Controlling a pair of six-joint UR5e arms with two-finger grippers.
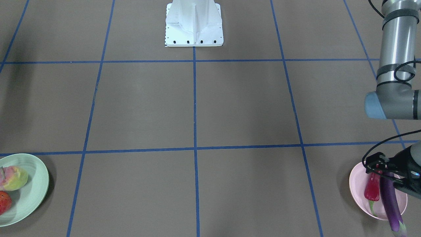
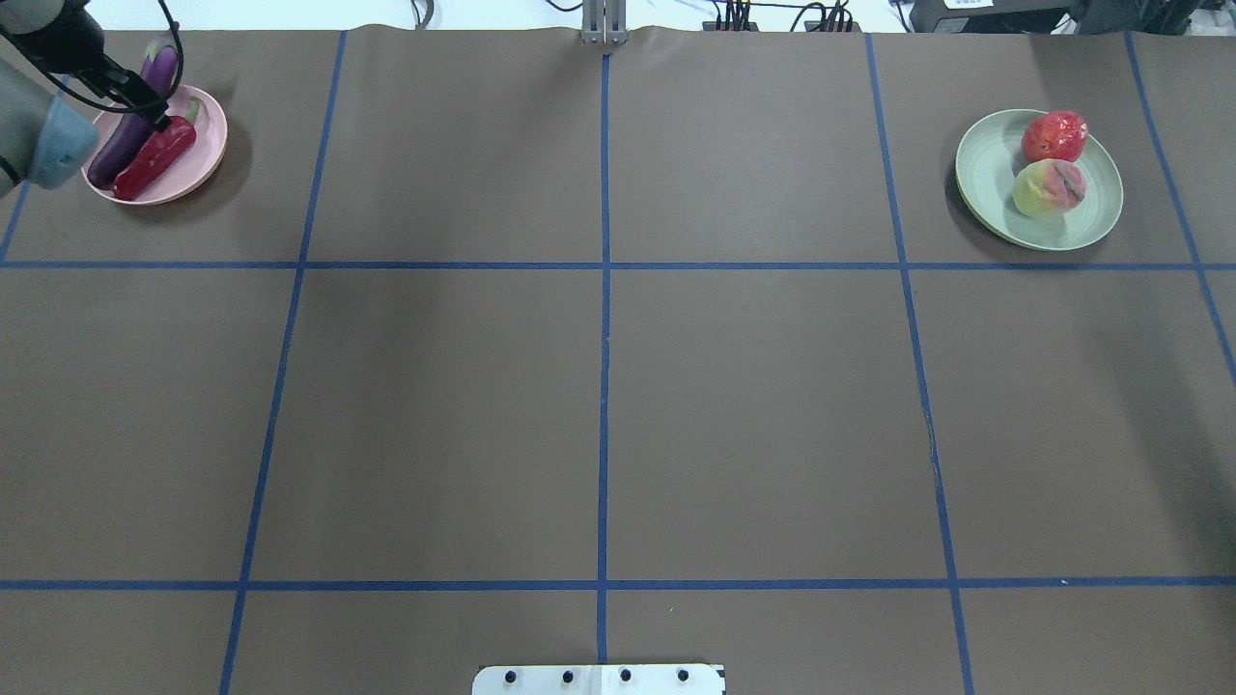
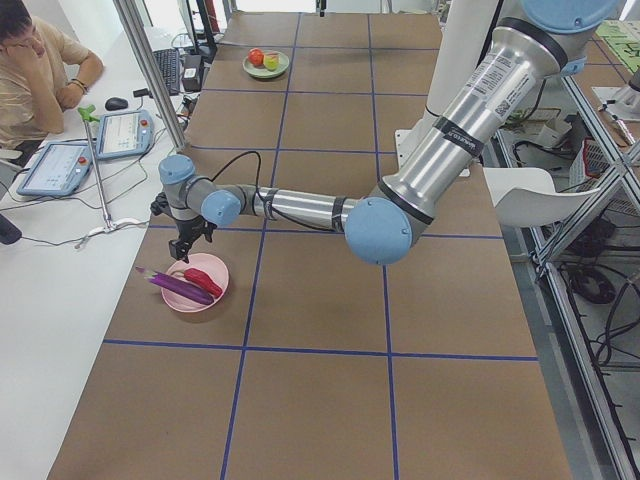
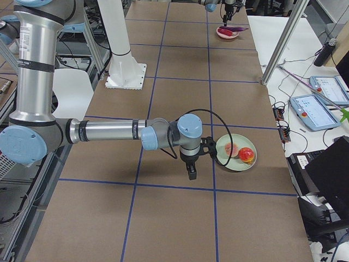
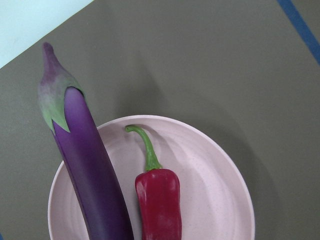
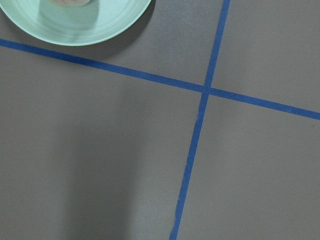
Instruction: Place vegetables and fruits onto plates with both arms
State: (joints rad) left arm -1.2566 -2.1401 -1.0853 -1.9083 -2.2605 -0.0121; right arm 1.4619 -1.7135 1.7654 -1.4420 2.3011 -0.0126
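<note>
Eggplant (image 5: 90,170): long, slim, glossy purple, lies on the matte pink plate (image 5: 210,190) with its green-capped stem end overhanging the rim. Chili (image 5: 159,205): wrinkled red, curled green stem, just beside it. Peach (image 2: 1049,187), pink and yellow-green, and the bumpy red-orange fruit (image 2: 1053,136) sit on the mint plate (image 2: 990,169). Left claw (image 2: 157,118) hangs over the pink plate; wide open. Right claw (image 4: 191,173) points down over the brown counter (image 2: 599,386) near the mint plate; opening unclear.
</note>
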